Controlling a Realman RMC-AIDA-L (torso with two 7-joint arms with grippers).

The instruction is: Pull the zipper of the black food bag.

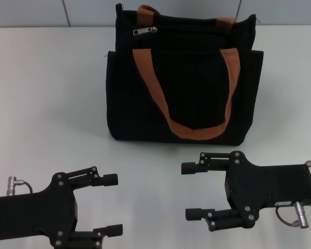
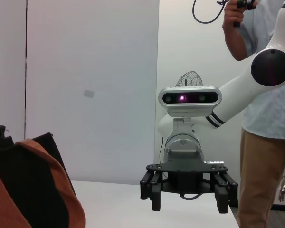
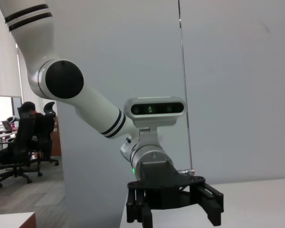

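The black food bag (image 1: 184, 83) stands upright at the far middle of the white table, with orange-brown handle loops (image 1: 145, 67). The silver zipper pull (image 1: 145, 31) lies on the top edge near the bag's left end. My left gripper (image 1: 113, 204) is open and empty at the near left, well short of the bag. My right gripper (image 1: 191, 191) is open and empty at the near right, just in front of the bag. The left wrist view shows a corner of the bag (image 2: 23, 190) and the right gripper (image 2: 187, 199). The right wrist view shows the left gripper (image 3: 175, 211).
The white table (image 1: 41, 104) stretches to both sides of the bag, with a grey wall behind. A person (image 2: 266, 118) stands beyond the table's right side. Office chairs (image 3: 23, 142) stand off to the left.
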